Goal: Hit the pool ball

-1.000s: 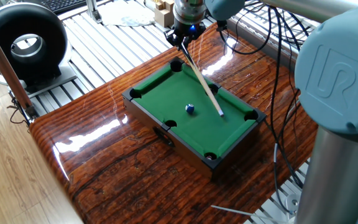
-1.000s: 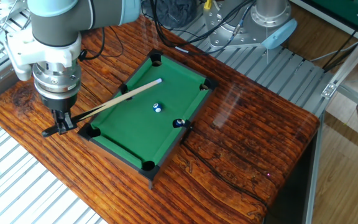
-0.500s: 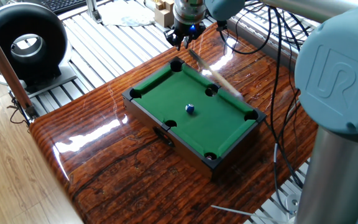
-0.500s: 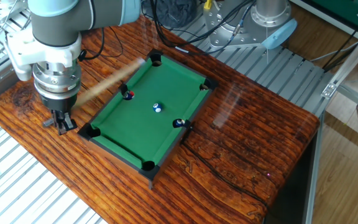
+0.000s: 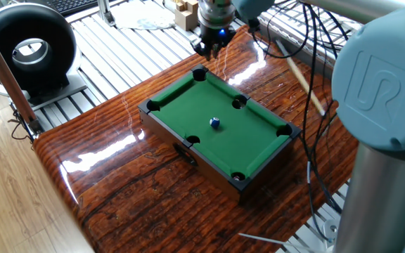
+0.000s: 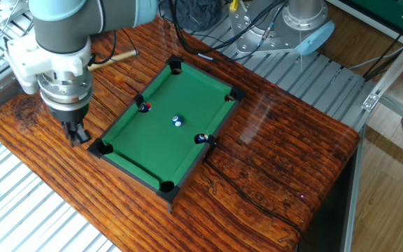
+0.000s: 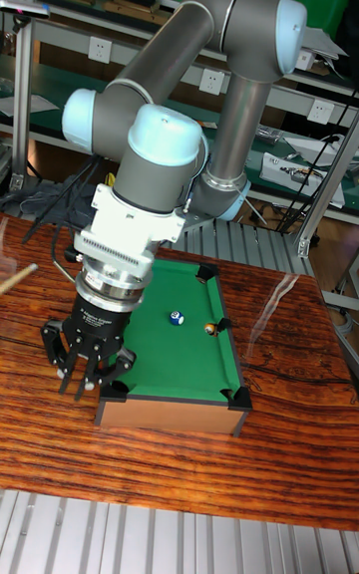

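my arm (image 7: 214,46): grey tubular links with pale blue joint caps, one cap embossed with a ur logo. white ribbed wrist flange above a black cylindrical gripper (image 7: 88,365) with dark fingers; blue light glows at its base.

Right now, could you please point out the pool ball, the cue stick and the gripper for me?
pool ball (image 5: 215,123): one fixed view, middle of the ball.
cue stick (image 5: 302,78): one fixed view, mid-shaft.
gripper (image 6: 76,133): the other fixed view, between the fingertips.

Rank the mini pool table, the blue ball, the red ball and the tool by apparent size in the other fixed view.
1. Mini pool table
2. Tool, though it sits nearer the camera
3. Blue ball and red ball: both tiny, too close to rank
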